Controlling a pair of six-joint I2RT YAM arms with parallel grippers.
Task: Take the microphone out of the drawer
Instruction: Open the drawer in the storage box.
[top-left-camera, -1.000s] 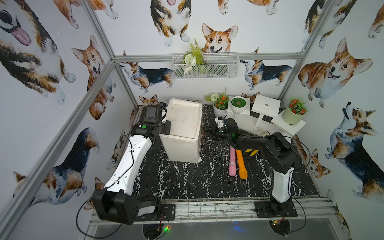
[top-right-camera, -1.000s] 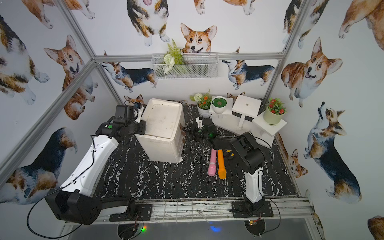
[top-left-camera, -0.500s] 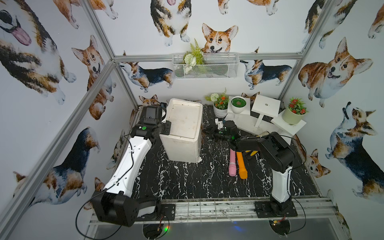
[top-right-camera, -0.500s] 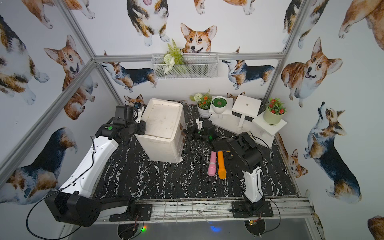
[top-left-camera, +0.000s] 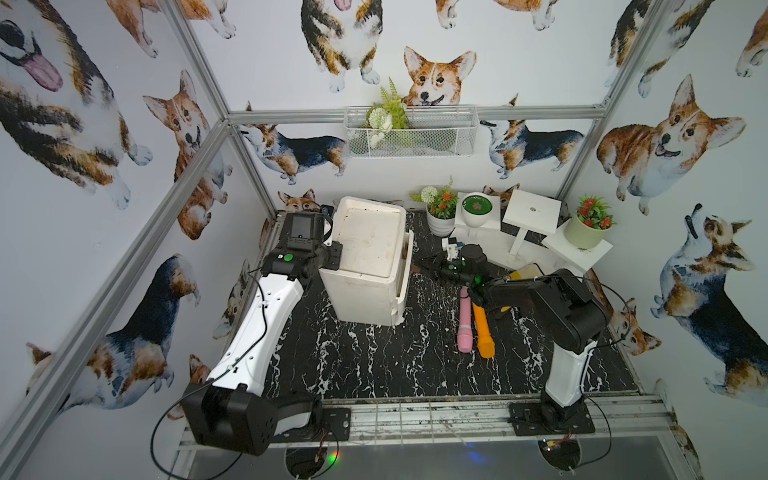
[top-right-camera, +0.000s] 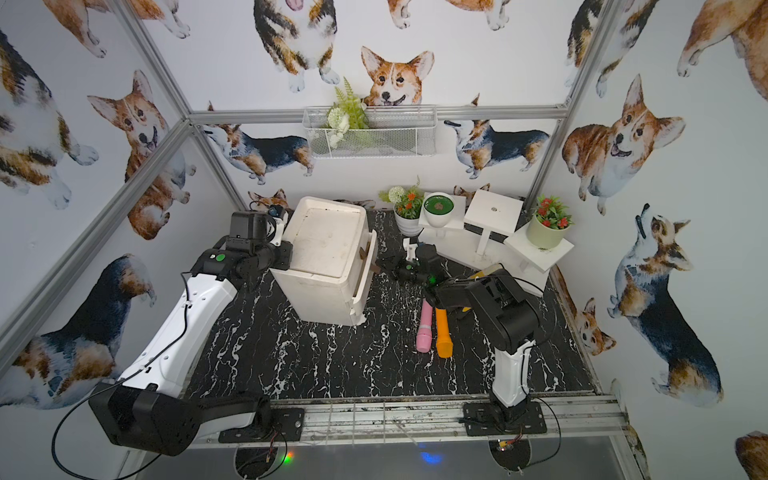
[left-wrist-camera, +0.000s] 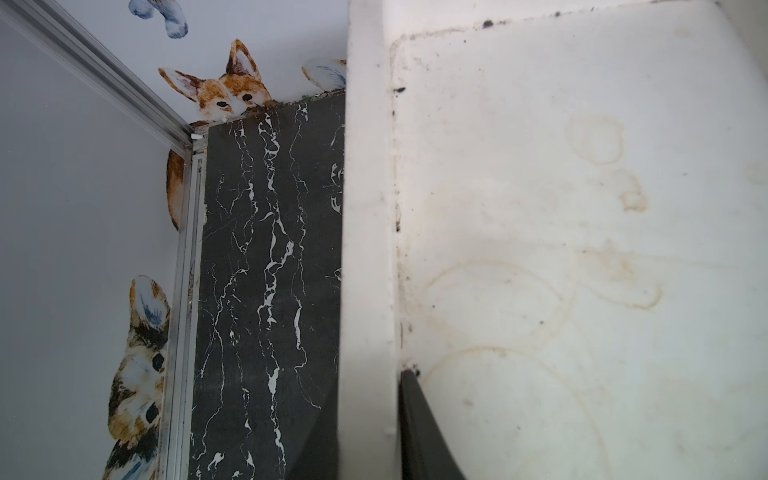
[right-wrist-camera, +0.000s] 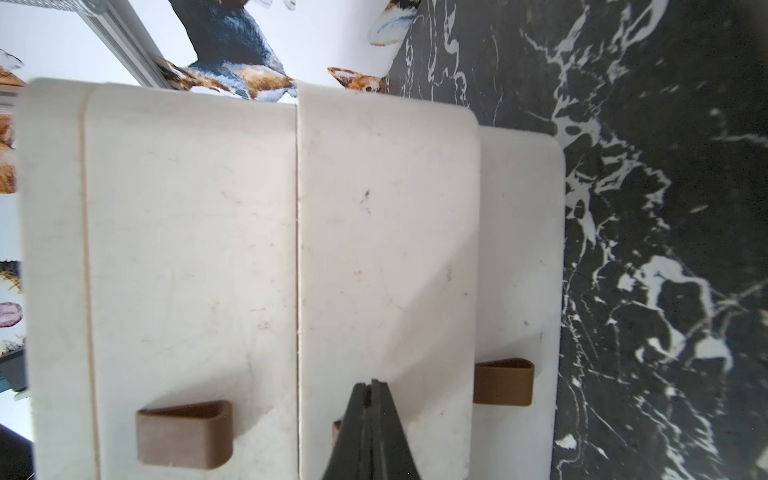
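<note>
A white three-drawer cabinet (top-left-camera: 370, 249) (top-right-camera: 328, 245) stands at the back left of the black marble table (top-left-camera: 374, 365). My left gripper (top-left-camera: 336, 255) (left-wrist-camera: 370, 395) is shut on the cabinet's top rim (left-wrist-camera: 365, 249); one black finger (left-wrist-camera: 415, 415) lies inside the rim. My right gripper (top-left-camera: 422, 266) (right-wrist-camera: 371, 384) is shut on the middle drawer's brown handle (right-wrist-camera: 336, 428), mostly hidden behind its fingers. The middle drawer front (right-wrist-camera: 386, 249) stands slightly proud of the lowest one. The microphone is hidden, as no drawer's inside shows.
Brown loop handles (right-wrist-camera: 185, 432) (right-wrist-camera: 503, 382) mark the other two drawers. A pink toy (top-left-camera: 464, 324) and an orange toy (top-left-camera: 484, 332) lie side by side under the right arm. White stands with potted plants (top-left-camera: 590, 226) fill the back right corner.
The right gripper's jaws have closed at the middle drawer's handle. The left arm and the cabinet have not moved.
</note>
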